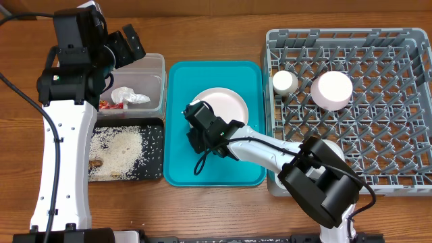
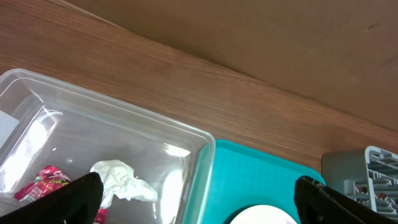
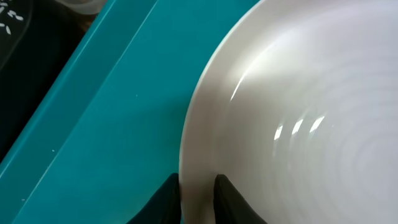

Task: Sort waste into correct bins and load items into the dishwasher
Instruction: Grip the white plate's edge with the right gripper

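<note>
The pale pink-white plate (image 1: 226, 104) lies on the teal tray (image 1: 250, 169). My right gripper (image 1: 196, 118) is part open around its near-left rim; the right wrist view shows both fingers (image 3: 198, 196) astride the plate's edge (image 3: 298, 106). My left gripper (image 1: 128, 44) is open and empty above the clear tub (image 1: 156, 64), which holds the crumpled white tissue (image 1: 129, 96) and the red candy wrapper (image 1: 106, 104); both also show in the left wrist view, the tissue (image 2: 121, 180) and the wrapper (image 2: 43, 182). The black tray (image 1: 156, 145) holds rice scraps (image 1: 116, 150). A white cup (image 1: 284, 82) and a white bowl (image 1: 331, 90) sit in the grey dish rack (image 1: 378, 135).
The teal tray stands between the bins on the left and the dish rack on the right. The right arm's cable (image 1: 202, 158) hangs over the teal tray. The wooden table (image 1: 216, 34) runs along the back.
</note>
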Available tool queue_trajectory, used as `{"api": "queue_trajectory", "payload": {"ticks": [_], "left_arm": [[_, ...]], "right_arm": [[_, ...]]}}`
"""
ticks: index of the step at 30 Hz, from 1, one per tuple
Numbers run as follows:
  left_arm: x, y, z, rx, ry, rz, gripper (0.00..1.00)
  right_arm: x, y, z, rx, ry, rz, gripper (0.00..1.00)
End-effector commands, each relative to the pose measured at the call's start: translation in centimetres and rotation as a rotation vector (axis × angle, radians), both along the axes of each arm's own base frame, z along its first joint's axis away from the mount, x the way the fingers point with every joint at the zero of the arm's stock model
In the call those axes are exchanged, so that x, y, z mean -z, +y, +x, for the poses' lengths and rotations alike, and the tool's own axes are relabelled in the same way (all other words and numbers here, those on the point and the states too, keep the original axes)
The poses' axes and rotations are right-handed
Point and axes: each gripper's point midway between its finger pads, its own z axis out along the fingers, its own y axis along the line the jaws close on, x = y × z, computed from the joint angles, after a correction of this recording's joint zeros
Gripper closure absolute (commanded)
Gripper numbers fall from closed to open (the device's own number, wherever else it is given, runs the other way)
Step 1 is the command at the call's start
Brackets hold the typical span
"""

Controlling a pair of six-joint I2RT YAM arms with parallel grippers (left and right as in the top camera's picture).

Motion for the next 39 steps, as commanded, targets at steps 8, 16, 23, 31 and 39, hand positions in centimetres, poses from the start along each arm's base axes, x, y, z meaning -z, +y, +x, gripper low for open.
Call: {"api": "queue_trajectory", "payload": {"ticks": [8, 16, 23, 31, 39], "left_arm": [[-0.4, -0.1, 0.1, 0.008, -0.011, 0.019, 0.00], [-0.4, -0.1, 0.1, 0.008, -0.011, 0.019, 0.00], [-0.4, -0.1, 0.1, 0.008, -0.011, 0.019, 0.00], [-0.4, -0.1, 0.1, 0.008, -0.011, 0.019, 0.00], [-0.4, -0.1, 0.1, 0.008, -0.011, 0.018, 0.00]], "right_arm": [[0.8, -0.6, -0.2, 0.007, 0.002, -0.033, 0.90], [0.9, -0.9, -0.3, 0.009, 0.009, -0.044, 0.92], [1.2, -1.3, -0.7, 0.008, 0.027, -0.064, 0.89], [1.7, -2.0, -1.3, 0.007, 0.055, -0.096, 0.88], [2.0, -2.5, -1.8, 0.007, 0.076, -0.120, 0.76]]}}
